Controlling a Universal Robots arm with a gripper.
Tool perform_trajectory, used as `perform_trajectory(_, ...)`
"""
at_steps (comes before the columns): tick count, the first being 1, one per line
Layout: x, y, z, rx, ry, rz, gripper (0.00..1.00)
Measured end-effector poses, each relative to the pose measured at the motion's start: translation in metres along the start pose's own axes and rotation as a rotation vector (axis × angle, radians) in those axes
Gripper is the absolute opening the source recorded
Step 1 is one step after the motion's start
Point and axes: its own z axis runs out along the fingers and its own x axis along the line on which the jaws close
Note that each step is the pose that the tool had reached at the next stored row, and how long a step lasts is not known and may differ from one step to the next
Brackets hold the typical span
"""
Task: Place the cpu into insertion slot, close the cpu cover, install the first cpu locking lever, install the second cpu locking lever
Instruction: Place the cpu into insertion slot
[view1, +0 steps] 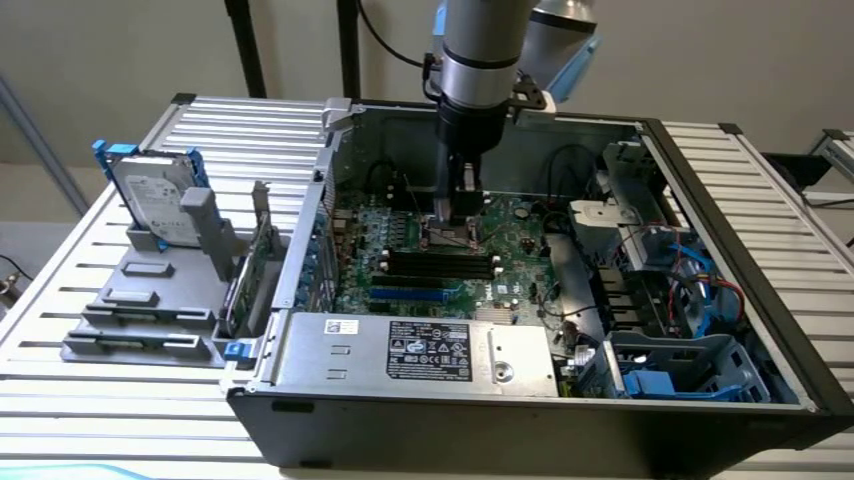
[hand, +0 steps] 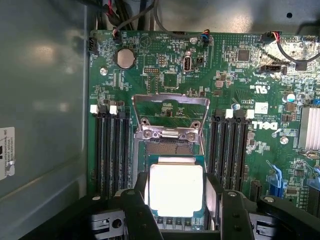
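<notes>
I find the insertion slot (hand: 169, 147) open from above, with the cpu cover (hand: 172, 98) swung up off it, though the cpu (hand: 176, 187), gripped in the gripper (hand: 177, 182), overlaps part of it. Long black memory slots (hand: 111, 150) flank the socket closely on both sides, leaving little room sideways. In the exterior view the case wall (view1: 324, 185), power supply (view1: 414, 350) and drive cage (view1: 654, 260) hem the board in.

Silver-white cpu (hand: 176, 190), green circuit board (hand: 165, 80)
</notes>
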Motion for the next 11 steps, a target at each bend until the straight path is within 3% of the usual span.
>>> perform_trajectory(11,0.005,-0.0001,0.0177,-0.0001,-0.0091,0.006,0.54)
